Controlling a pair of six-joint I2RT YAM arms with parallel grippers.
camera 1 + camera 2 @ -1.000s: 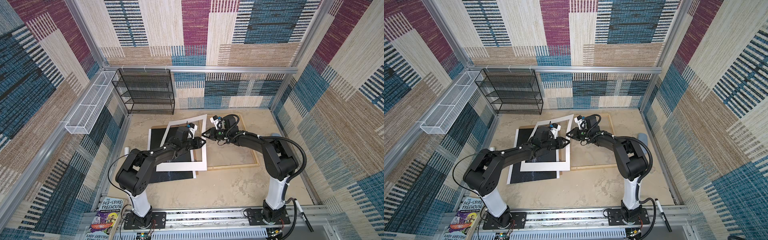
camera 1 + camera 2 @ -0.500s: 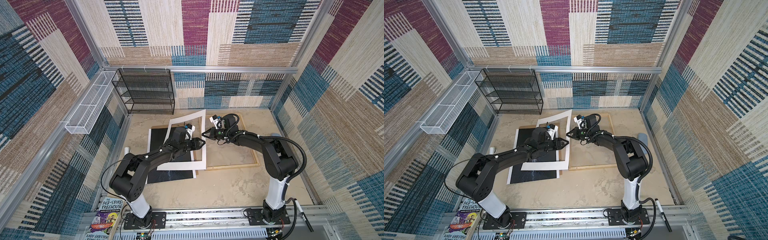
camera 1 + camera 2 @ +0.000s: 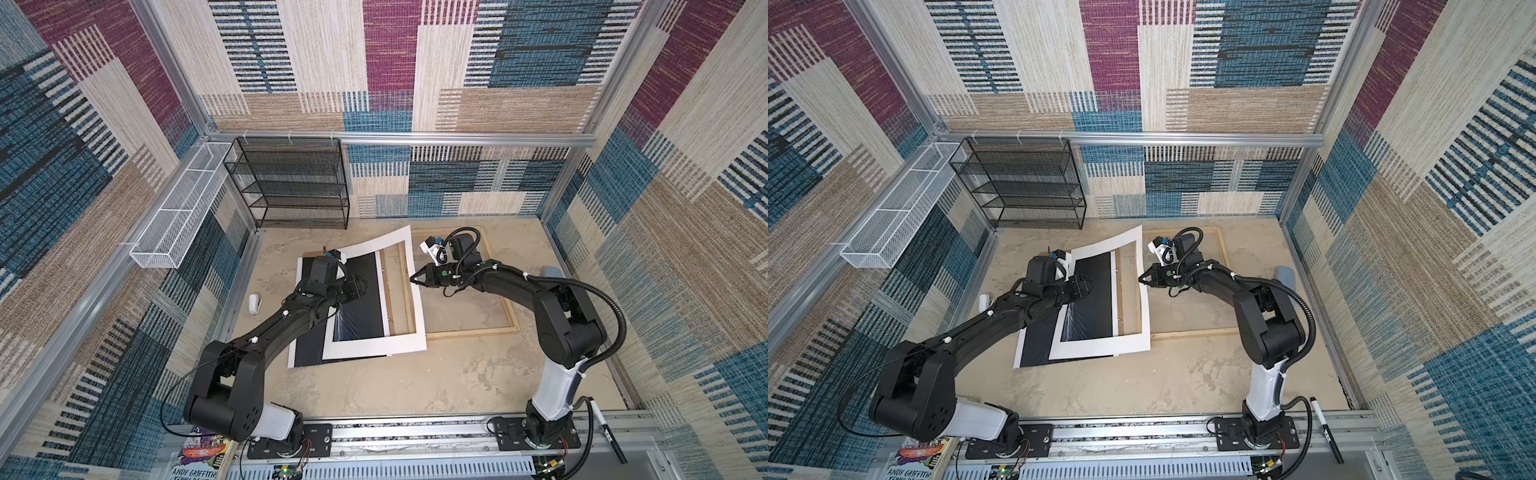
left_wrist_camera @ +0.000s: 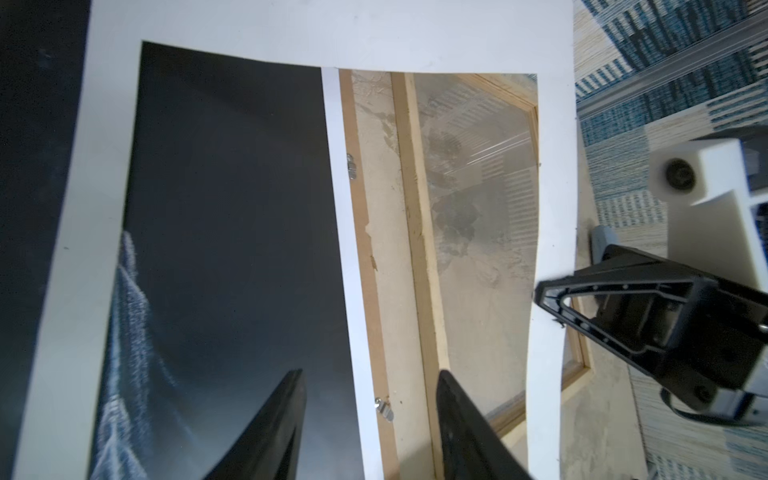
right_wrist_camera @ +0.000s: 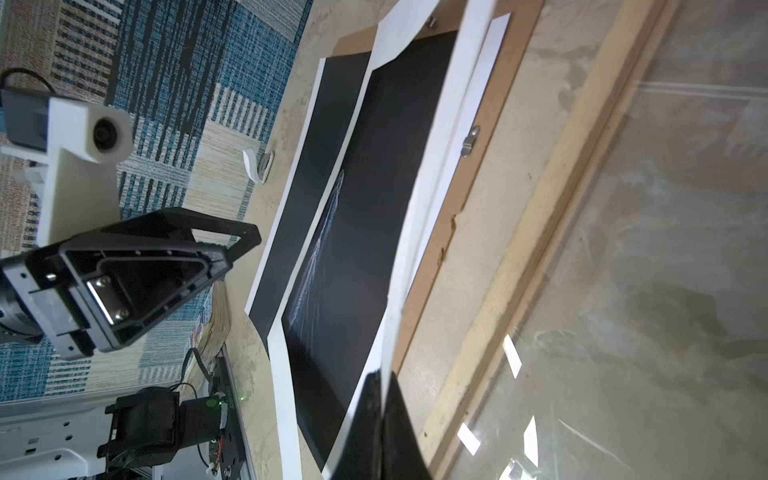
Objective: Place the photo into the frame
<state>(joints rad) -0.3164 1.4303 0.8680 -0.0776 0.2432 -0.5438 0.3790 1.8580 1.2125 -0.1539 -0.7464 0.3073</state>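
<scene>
Left jaws opened; right jaws apparently grip mat [image 3: 374,348].

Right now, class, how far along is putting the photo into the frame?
Done: nothing placed; the pale wooden frame lies empty. In hand: the right gripper is shut on the edge of the white mat sheet, holding it raised; the left gripper hangs open above the photo. Left: clear the mat, move the photo off the brown backing board into the frame.
</scene>
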